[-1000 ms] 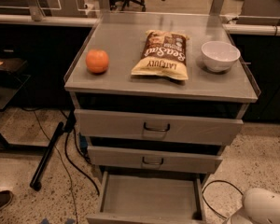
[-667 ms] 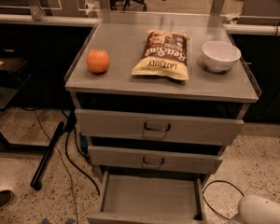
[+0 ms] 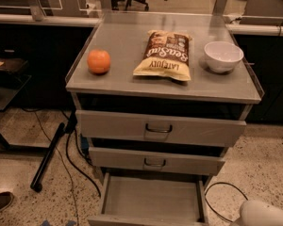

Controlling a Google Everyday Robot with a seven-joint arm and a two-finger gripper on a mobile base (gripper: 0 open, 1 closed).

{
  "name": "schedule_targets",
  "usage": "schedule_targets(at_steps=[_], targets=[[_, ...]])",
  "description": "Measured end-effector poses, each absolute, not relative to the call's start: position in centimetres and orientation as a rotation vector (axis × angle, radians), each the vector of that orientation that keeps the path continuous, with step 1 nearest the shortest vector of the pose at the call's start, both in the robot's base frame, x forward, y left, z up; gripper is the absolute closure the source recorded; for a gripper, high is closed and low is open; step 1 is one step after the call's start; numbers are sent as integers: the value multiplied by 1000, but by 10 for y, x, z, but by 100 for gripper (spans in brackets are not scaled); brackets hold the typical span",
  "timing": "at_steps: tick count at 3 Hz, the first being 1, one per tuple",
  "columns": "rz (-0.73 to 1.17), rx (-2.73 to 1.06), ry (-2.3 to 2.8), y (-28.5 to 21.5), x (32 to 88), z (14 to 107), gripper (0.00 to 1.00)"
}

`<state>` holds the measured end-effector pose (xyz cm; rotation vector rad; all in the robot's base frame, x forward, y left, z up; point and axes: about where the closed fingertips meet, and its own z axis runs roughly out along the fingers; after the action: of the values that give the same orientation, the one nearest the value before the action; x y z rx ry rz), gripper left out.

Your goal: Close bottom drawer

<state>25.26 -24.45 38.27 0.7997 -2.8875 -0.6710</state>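
**Three drawers, lowest one drawn out**

Three grey drawers sit under a worktop that carries an orange, a chip bag and a white bowl. The top drawer and middle drawer are nearly shut. The bottom drawer is pulled well forward at floor level, showing a bare tray. Its front panel runs along the lower frame edge, and its handle is out of view.

The gripper appears only as a pale rounded body in the lower right corner, just beside the drawer's right front corner and apart from it. Whether it is apart or together cannot be told.

The drawer is probably stiff sheet metal, light when empty, and should slide on its runners with little resistance. No grasp is needed. A flat push on the middle of the front panel, square to the cabinet, should keep it from skewing and jamming.
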Motion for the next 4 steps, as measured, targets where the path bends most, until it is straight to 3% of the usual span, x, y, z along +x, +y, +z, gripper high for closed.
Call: schedule_targets(at_steps=[2, 4], targets=[[-811, 626, -2948, -219, 287, 286, 100], [-851, 541, -2983, -217, 299, 261, 100]])
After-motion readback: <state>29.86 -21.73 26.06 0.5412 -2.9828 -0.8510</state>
